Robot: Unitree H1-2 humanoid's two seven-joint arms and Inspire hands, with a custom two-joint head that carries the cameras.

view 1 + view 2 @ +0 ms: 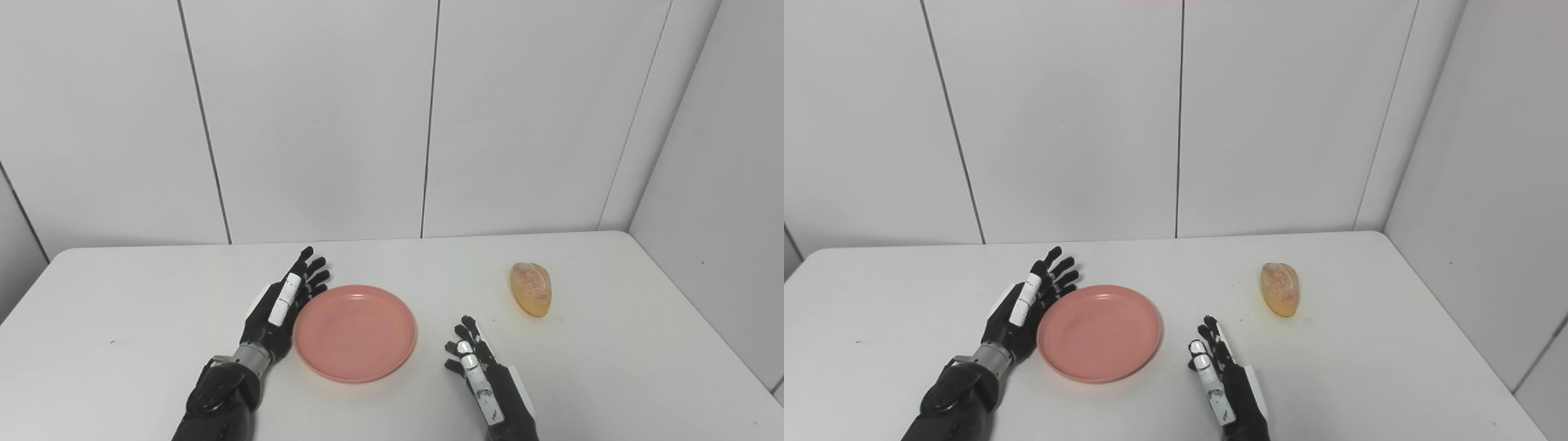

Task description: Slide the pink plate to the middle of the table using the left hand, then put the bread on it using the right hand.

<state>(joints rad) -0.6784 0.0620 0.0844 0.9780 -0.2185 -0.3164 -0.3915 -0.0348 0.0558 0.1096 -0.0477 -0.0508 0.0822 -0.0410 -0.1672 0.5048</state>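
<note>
**Ana:** White wall panels are closing off the back and right of a white table (153, 288), and the pink plate (355, 332) is sitting on it well back from the near edge, roughly at the middle of its width. How far along is the slide?

**Ben:** Judging by that position, it is nearly or fully done. The left hand (283, 306) is standing edge-on against the plate's left rim, fingers (309, 269) straight, a little apart and holding nothing. Whether the palm is pressing the rim or just beside it, I cannot tell.

**Ana:** So how should it be finishing?

**Ben:** Any last nudge should be going low and flat to the right so the rim is not tipping up, and then the hand should be drawing off to the left without dragging the plate back.

**Ana:** And the bread (531, 288)?

**Ben:** It is lying well to the right of the plate and a little farther back, long axis running away from the robot and leaning slightly left at the far end, blunt far end, narrower near end.

**Ana:** The right hand (481, 367)?

**Ben:** It is waiting between plate and bread, nearer the robot, fingers extended, slightly spread and empty. It should be coming across the loaf's short width, not along its length.
</note>
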